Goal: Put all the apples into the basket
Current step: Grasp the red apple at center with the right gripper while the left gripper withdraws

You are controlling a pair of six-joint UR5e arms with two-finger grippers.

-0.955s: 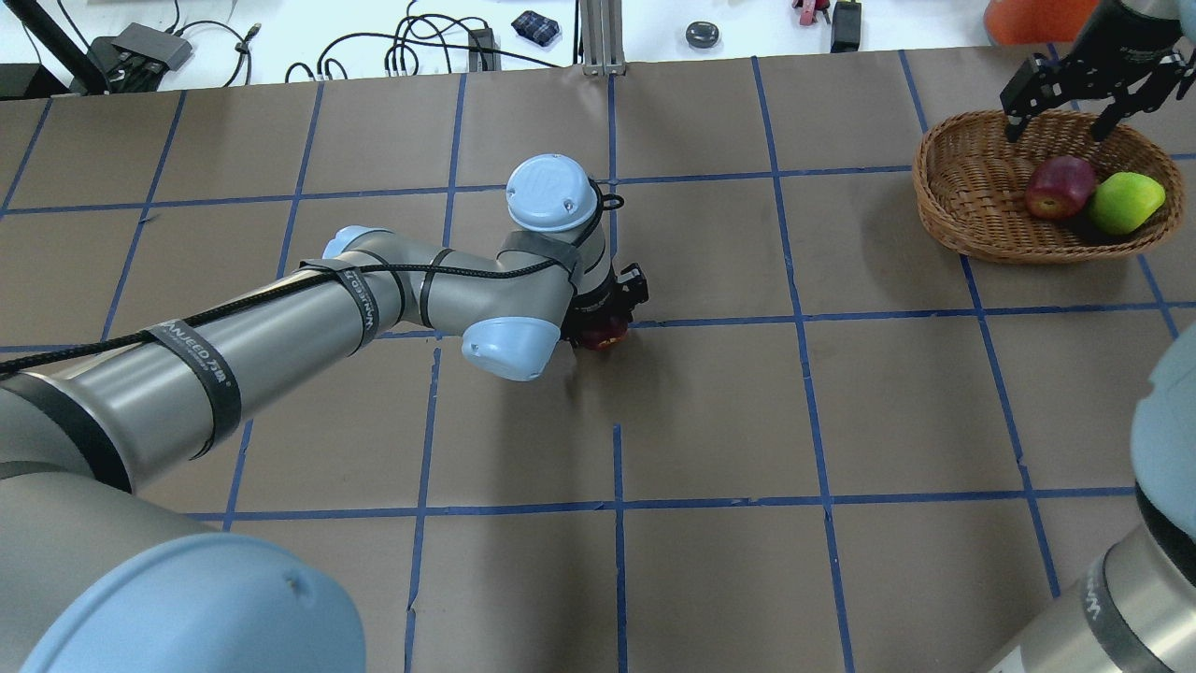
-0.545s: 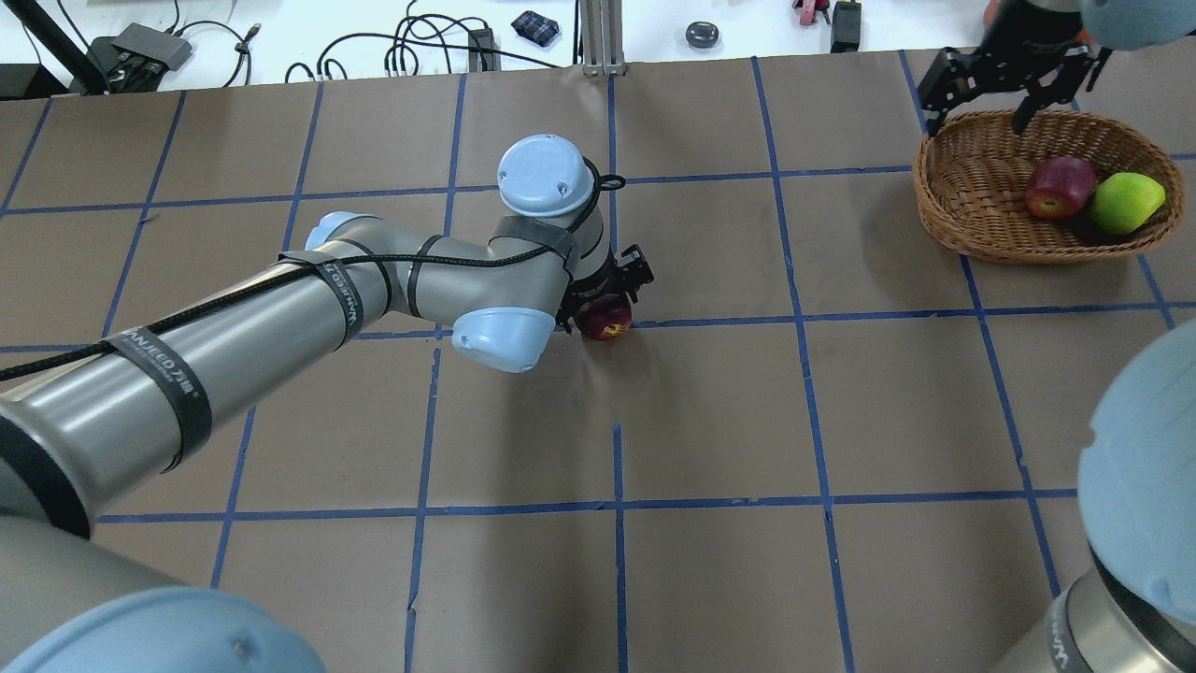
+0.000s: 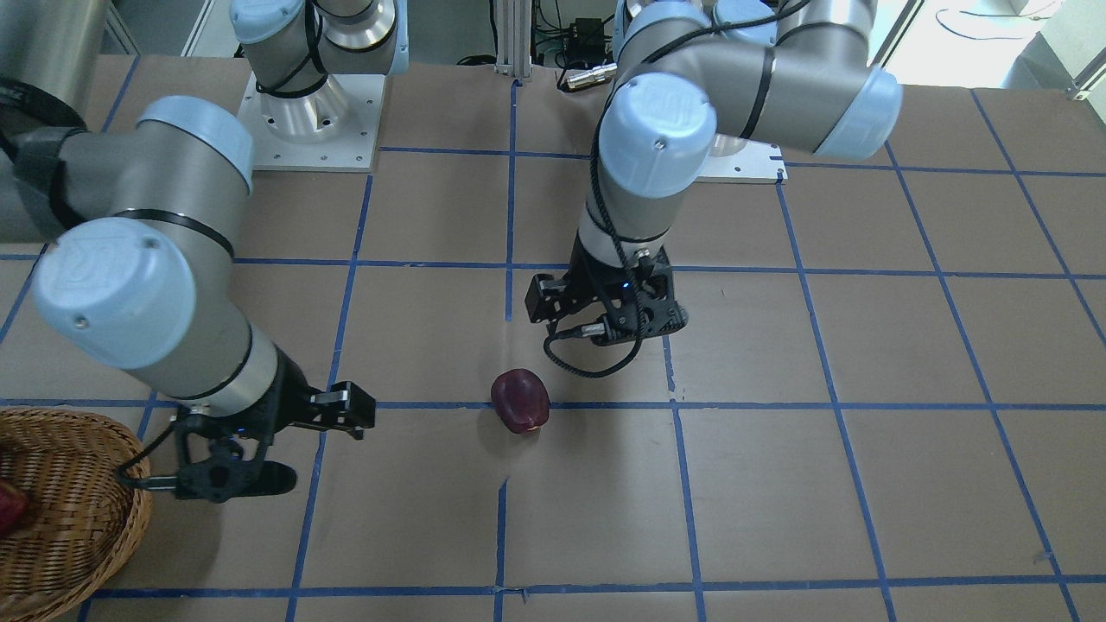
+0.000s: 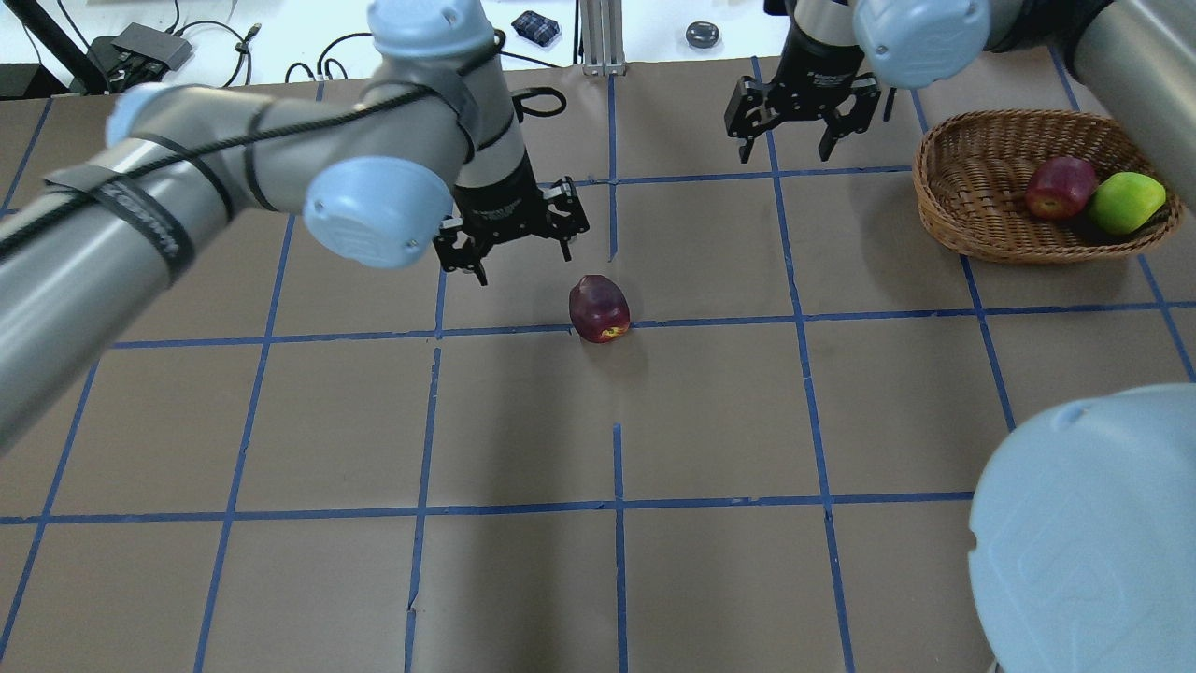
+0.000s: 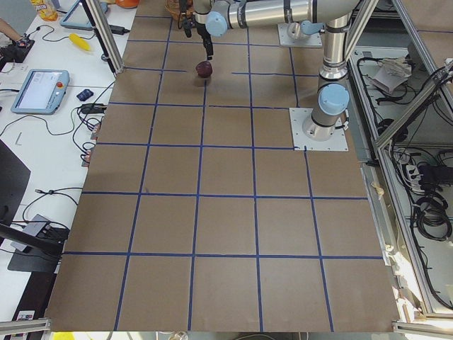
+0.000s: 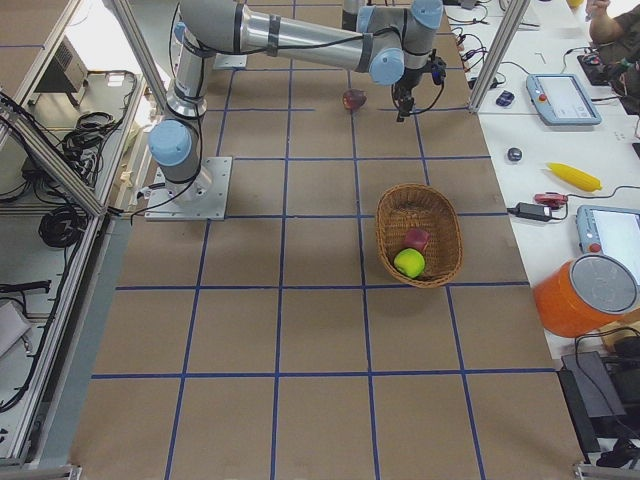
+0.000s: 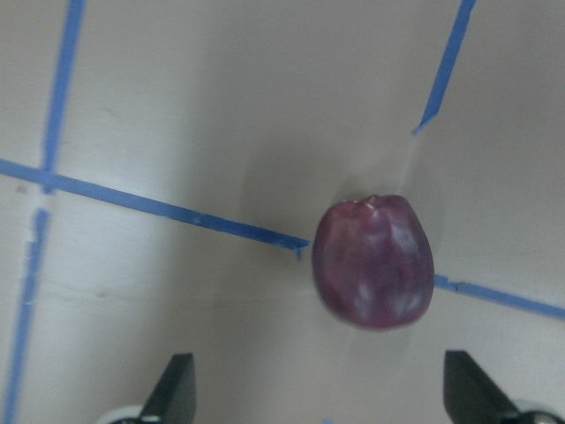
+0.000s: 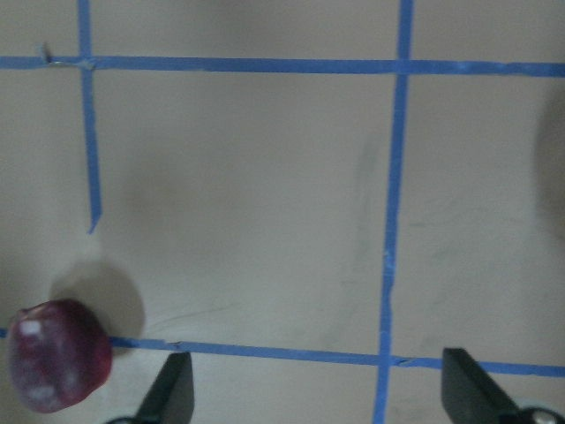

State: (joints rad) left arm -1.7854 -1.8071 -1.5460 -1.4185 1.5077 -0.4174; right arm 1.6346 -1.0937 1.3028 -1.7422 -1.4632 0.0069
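Observation:
A dark maroon apple [image 4: 599,309] lies on the brown table near its middle, on a blue tape line; it also shows in the front view [image 3: 520,401] and both wrist views [image 7: 373,262] [image 8: 57,355]. My left gripper [image 4: 523,262] is open and empty, raised just behind and left of it. My right gripper [image 4: 785,154] is open and empty, above the table between the apple and the wicker basket [image 4: 934,206]. In the basket lie a red apple [image 4: 1059,187] and a yellow-green apple [image 4: 1126,202].
The basket stands near the table's far right corner. Beyond the far edge a white bench holds cables [image 4: 420,47] and small devices. An orange bucket [image 6: 585,295] and tablets stand on the bench past the basket.
My left gripper has lifted off the maroon apple and drawn back to the left; the apple stays in place. My right gripper has moved left, from over the basket to over the table.

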